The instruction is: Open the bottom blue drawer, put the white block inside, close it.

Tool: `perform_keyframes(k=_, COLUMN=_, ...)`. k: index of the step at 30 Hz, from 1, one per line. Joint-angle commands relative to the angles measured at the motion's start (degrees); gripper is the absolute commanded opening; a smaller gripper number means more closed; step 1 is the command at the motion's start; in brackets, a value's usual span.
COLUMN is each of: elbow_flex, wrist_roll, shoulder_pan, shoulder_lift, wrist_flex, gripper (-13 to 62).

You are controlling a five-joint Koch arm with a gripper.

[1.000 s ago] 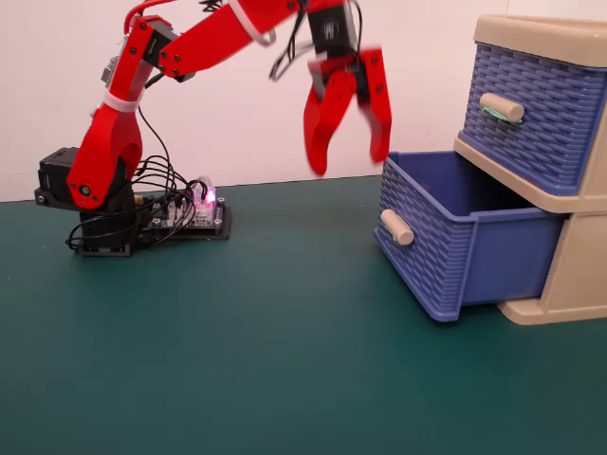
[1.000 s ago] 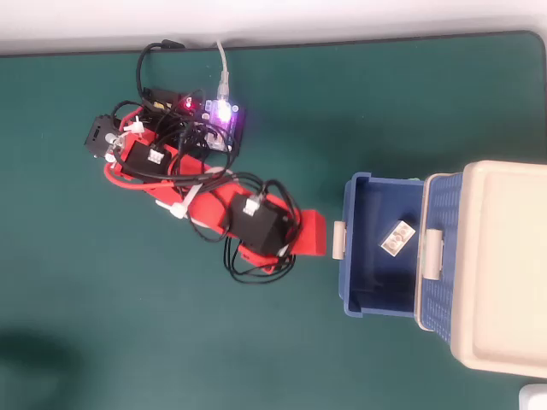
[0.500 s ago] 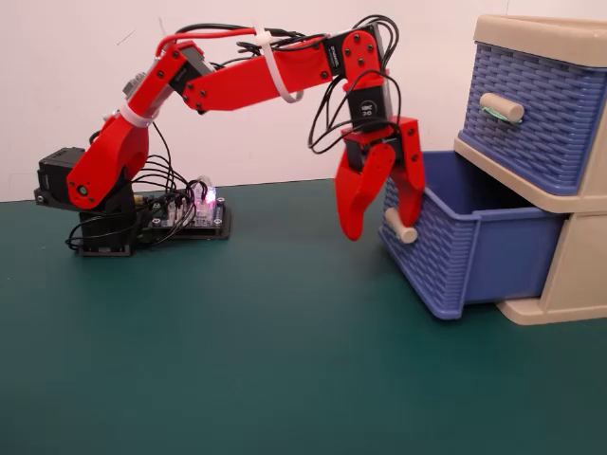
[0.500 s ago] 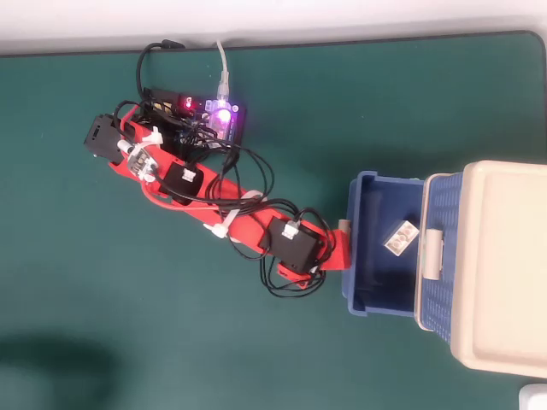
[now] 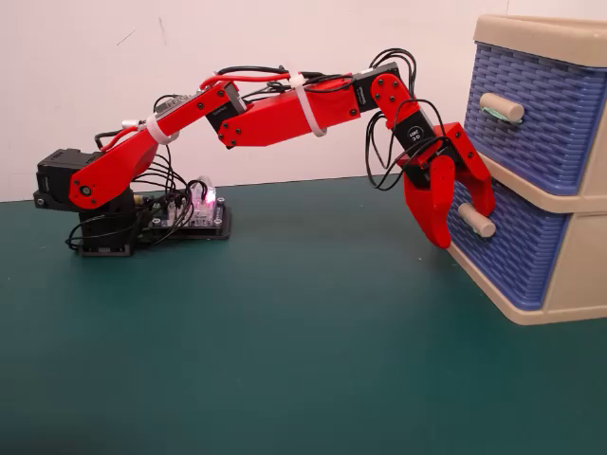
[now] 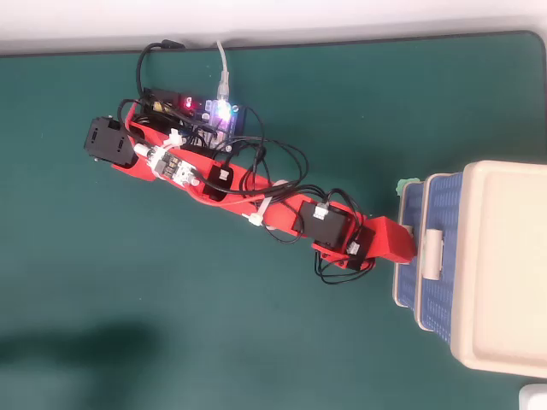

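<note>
Fixed view, left to right. At the left edge the arm's black base (image 5: 71,204) sits on the green counter (image 5: 266,360), with a lit circuit board (image 5: 190,213) just beside it. The red arm (image 5: 285,114) reaches from there across the upper middle of the frame toward the right. Its claw (image 5: 462,233) hangs tilted downward at centre right, jaws spread wide on either side of the beige cylindrical handle (image 5: 476,221) of the bottom blue drawer (image 5: 517,256); the handle lies between the two tips. Whether a jaw touches the handle or the drawer front cannot be told. The claw holds nothing. The bottom blue drawer lies at the lower right of the frame, pushed in so that its woven front is nearly level with the beige cabinet frame (image 5: 569,275). Above it sits the upper blue drawer (image 5: 541,114), its handle carrying a green bit.

Overhead view, left to right. The base (image 6: 107,141) and circuit board (image 6: 209,115) lie at upper left; the arm runs diagonally to centre right, where the claw (image 6: 416,246) meets the drawer front (image 6: 406,273) at the left side of the cabinet top (image 6: 504,265). A small green piece (image 6: 405,184) shows at the drawer's upper corner.

The white block is inside the closed bottom drawer.
</note>
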Motion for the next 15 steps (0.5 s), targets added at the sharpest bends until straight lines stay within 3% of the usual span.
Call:
perform_keyframes(k=1, elbow_flex=-3.34, wrist_roll=1.49, shoulder_pan=-1.14, shoulder_lift=1.41, wrist_flex=-9.49, gripper=34.6)
perform_keyframes(k=3, elbow_flex=-3.78, wrist_roll=1.41, shoulder_pan=-0.97, shoulder_lift=3.78, wrist_flex=-5.19, gripper=34.9)
perform_keyframes(k=12, elbow_flex=-3.60, wrist_roll=0.79, shoulder_pan=10.28, shoulder_lift=35.42, wrist_flex=39.64, gripper=34.4)
perform_keyframes(k=15, elbow_flex=1.41, wrist_roll=0.09, shoulder_pan=17.05, shoulder_lift=43.51, wrist_flex=41.92, gripper=34.3)
